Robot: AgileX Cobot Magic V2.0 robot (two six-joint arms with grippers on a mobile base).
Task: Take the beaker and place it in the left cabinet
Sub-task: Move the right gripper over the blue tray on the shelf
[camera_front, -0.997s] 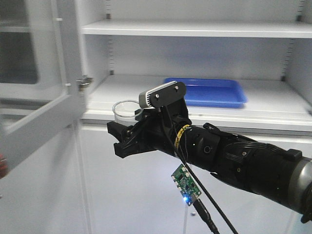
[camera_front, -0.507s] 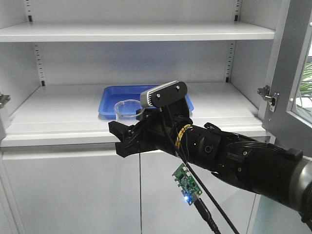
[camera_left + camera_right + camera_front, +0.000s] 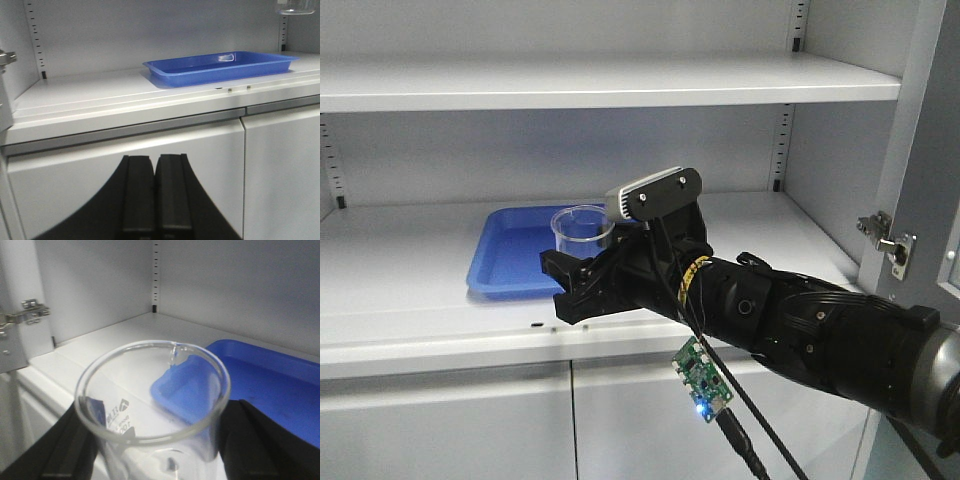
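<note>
Beaker (image 3: 582, 232) upright btwn right jaws, pinched at sides; left jaws pressed together.

Room on left cabinet (image 3: 798, 226) beside blue tray (image 3: 506, 266)

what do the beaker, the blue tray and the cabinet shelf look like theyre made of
The beaker is most likely clear glass: a see-through wall, a glossy rolled rim and printed white marks. The blue tray is probably moulded plastic: even colour, a rounded lip and a soft sheen. The cabinet shelf looks like painted sheet metal, matt light grey with a folded front edge, though the paint hides what is underneath.
</note>
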